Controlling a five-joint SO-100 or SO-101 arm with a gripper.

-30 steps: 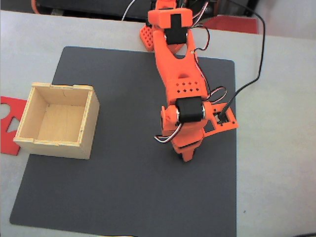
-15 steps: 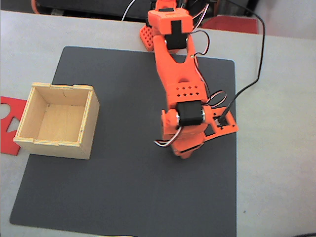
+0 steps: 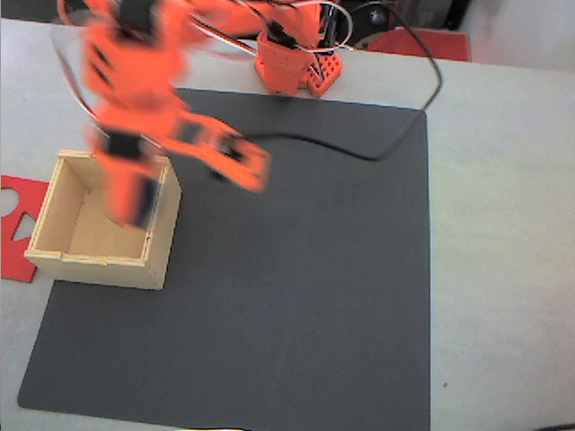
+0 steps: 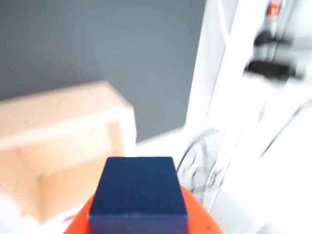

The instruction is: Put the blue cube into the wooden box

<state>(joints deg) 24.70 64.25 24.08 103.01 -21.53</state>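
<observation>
Right up close in the wrist view, the blue cube [image 4: 138, 192] sits pinched in the orange gripper [image 4: 141, 222]; small, rigid, likely light, best held across flat faces. Beyond, the wooden box [image 3: 106, 220] waits at the mat's [image 3: 296, 296] left edge.

The box [image 3: 103, 256] is showing pale, unvarnished wood with thin plywood walls and a faint grain, matt throughout. The cube [image 4: 138, 192] is looking plain, dark navy and matt, with smooth faces. The arm [image 3: 135, 81] is appearing as bright orange plastic, and the tool [image 4: 139, 224] is showing the same orange plastic. The mat [image 3: 296, 305] is looking dark grey, smooth and matt, lying on a pale, dull worktop [image 3: 503, 224]. The flat red sheet [image 3: 16, 229] is looking matt.
</observation>
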